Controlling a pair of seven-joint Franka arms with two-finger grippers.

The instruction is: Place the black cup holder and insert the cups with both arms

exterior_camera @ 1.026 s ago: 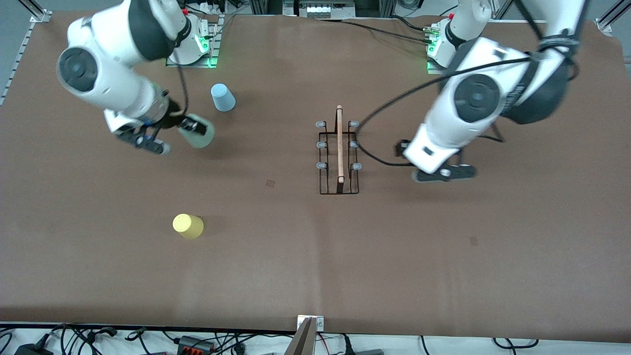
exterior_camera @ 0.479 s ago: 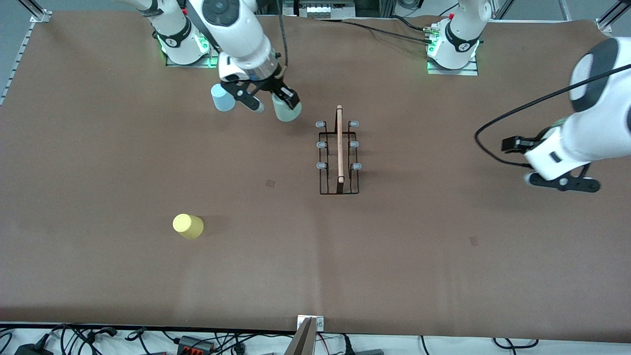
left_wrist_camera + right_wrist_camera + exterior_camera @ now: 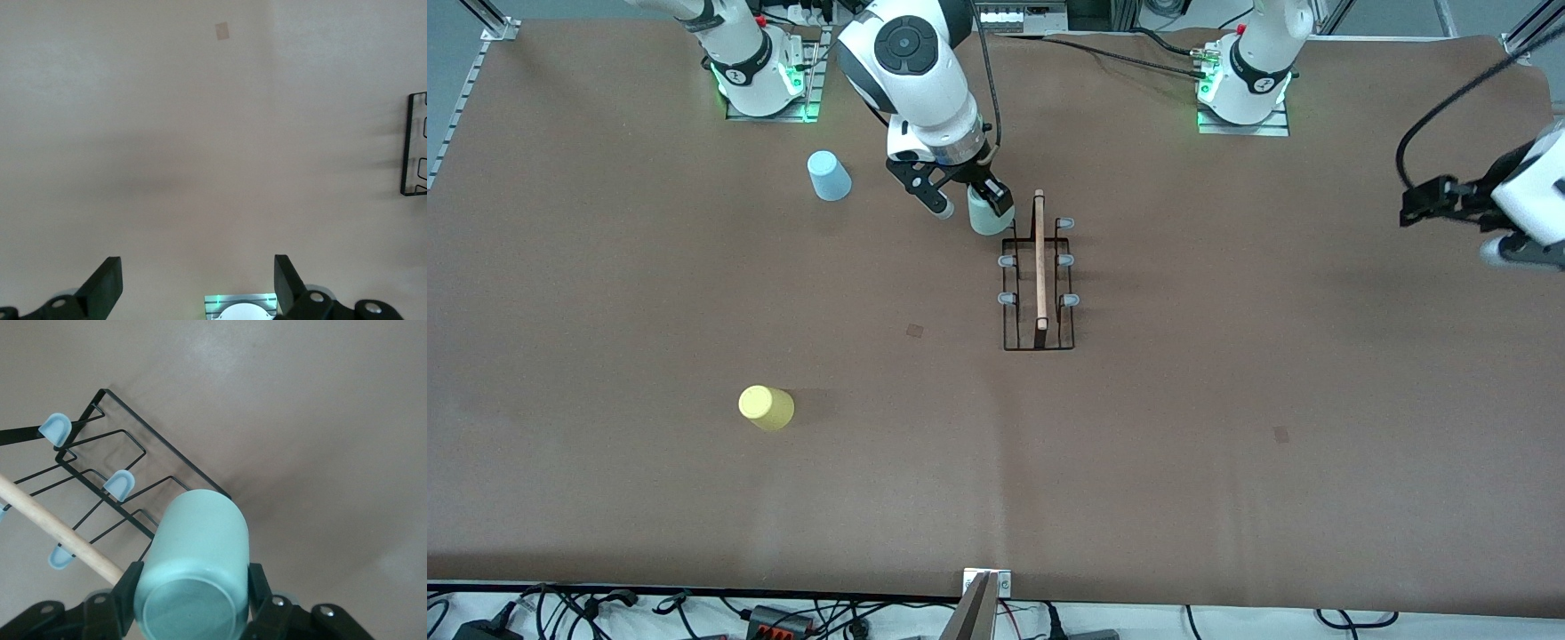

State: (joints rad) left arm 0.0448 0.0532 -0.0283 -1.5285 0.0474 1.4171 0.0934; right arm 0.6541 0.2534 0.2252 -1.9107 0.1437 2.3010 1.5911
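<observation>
Over the 12 o'clock end of the black cup holder [image 3: 1038, 271], the right gripper [image 3: 966, 200] has its fingers clamped on the mint cup [image 3: 989, 216], so we're at the inserting step; next I'd guess it needs lining up over a grey-blue peg and lowering. Right wrist view shows the pegs beside the cup, most of which the front view shows too. Left gripper [image 3: 198, 283] waits spread wide and empty over bare tabletop [image 3: 1227, 427]. Blue cup [image 3: 829, 175] and yellow cup [image 3: 766, 407] sit well apart
</observation>
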